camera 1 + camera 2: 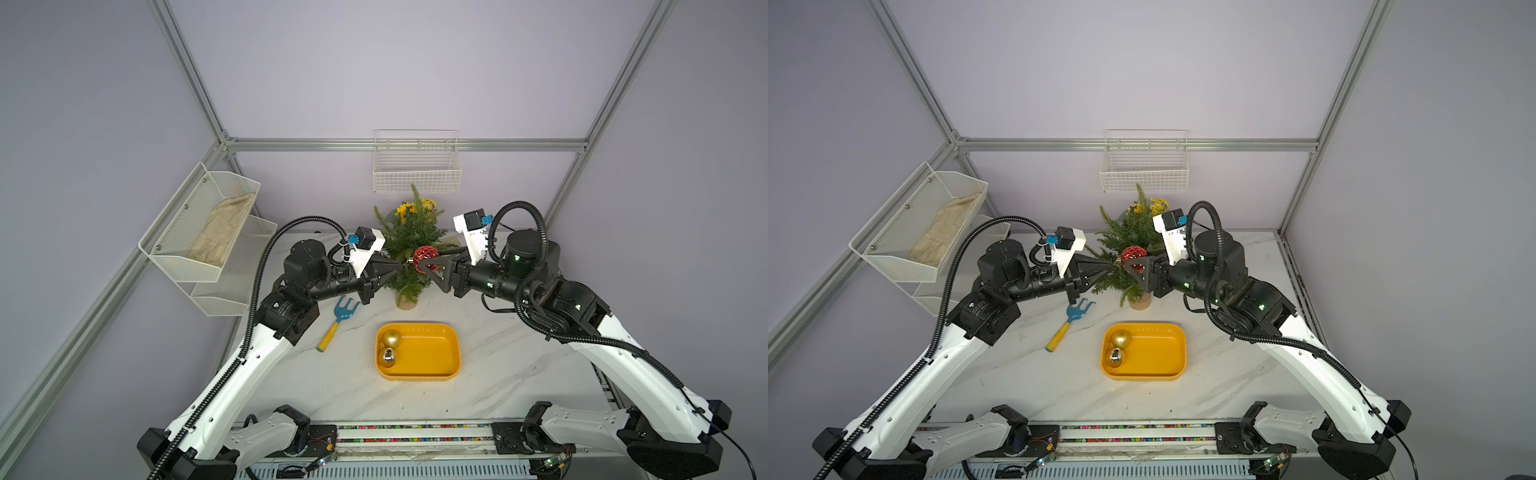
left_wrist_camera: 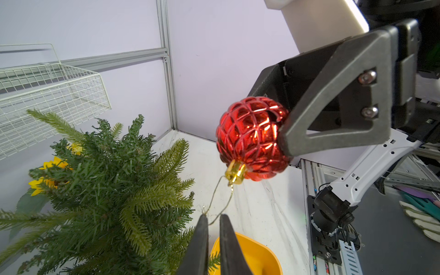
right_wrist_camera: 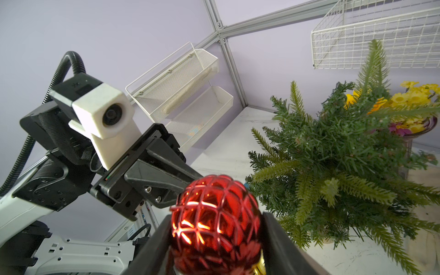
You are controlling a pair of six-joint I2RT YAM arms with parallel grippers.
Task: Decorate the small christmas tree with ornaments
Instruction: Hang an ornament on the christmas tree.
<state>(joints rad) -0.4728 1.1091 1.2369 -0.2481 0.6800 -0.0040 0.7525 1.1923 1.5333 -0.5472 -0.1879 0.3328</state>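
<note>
- The red ornament (image 2: pixel 250 138) is a shiny bauble with a raised lattice over its whole surface, a gold cap (image 2: pixel 235 175) and a thin gold thread loop (image 2: pixel 213 194) trailing from the cap.
- It sits off the table, in front of the small christmas tree (image 1: pixel 409 245) and about halfway up it, between the two arms.
- The right gripper (image 3: pixel 215 228) clamps the bauble's body, one finger on each side.
- The left gripper (image 2: pixel 213 217) has its fingers pressed almost together, with the thread loop pinched between the tips.
- The tree is dark green with bristly needles and some lighter, yellow-green tips. It stands upright near the back wall.
- The matte gold ornament (image 1: pixel 391 338) and the mirror-like silver ornament (image 1: pixel 387 357) lie touching at one end of the yellow tray (image 1: pixel 457 353), which sits on the marble table in front of the tree.
- In both top views the thread is too fine to make out, and the left fingertips blend into the dark branches.
- The tree's tan base (image 1: pixel 406 301) shows only as a sliver under the lowest branches.
- The yellow-flowered plant (image 1: pixel 415 206) is mostly hidden behind the tree.
- In the right wrist view the bauble's lower part is cut off by the picture edge, and only a glint of the cap shows.
</note>
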